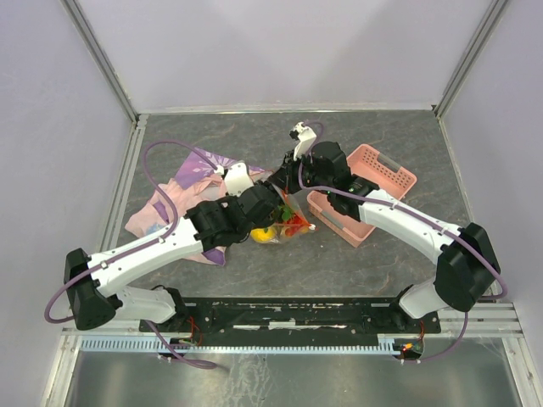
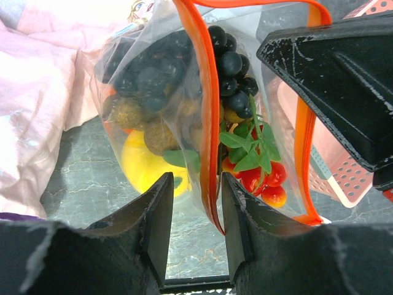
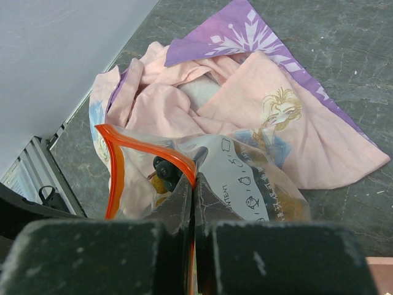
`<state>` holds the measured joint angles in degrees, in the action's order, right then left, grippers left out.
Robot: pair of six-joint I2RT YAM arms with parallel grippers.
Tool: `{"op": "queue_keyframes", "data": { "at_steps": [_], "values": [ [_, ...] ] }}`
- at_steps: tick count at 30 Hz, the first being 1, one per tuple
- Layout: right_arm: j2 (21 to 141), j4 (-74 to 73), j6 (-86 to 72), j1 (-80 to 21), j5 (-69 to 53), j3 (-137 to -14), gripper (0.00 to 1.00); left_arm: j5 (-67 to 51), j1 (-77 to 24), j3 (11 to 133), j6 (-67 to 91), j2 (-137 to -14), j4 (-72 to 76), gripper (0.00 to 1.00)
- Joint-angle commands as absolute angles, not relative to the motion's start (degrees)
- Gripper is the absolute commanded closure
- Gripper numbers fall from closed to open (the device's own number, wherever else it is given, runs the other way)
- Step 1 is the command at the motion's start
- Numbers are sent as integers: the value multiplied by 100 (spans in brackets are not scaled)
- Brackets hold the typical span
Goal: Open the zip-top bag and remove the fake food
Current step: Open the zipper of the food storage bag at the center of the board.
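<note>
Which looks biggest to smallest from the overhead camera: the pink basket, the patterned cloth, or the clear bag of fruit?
1. patterned cloth, largest, though partly hidden.
2. pink basket, somewhat smaller, also partly hidden.
3. zip-top bag, clearly smallest.

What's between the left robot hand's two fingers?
The orange-red zip edge of the zip-top bag, inside the left gripper; the left wrist view shows it.

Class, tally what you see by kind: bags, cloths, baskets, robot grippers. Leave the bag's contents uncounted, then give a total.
Zip-top bag: 1
Pink-purple patterned cloth: 1
Pink perforated basket: 1
Grippers: 2, left gripper and right gripper
Total: 5
</note>
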<state>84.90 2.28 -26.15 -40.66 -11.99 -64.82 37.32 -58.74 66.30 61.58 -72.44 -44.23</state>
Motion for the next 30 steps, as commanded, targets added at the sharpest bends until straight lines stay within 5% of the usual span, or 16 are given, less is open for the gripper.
{"op": "queue_keyframes", "data": {
  "at_steps": [1, 9, 16, 30],
  "values": [
    [8252, 604, -2628, -4052, -1352, -6485, 98, 3917, -5890, 6697, 5980, -7166, -4017, 56],
    [8212, 599, -2610, -4054, -1344, -6425, 98, 3877, -5880, 6574, 5692, -7071, -3836, 97],
    [8153, 662, -2649, -4057, -1274, -6409, 98, 3882, -5421, 6445, 4238, -6527, -3089, 97],
    [8188, 516, -2955, -4052, -241, -5831, 98, 256, -3920, 6632, 1786, -7064, -1856, 97]
  ]
}}
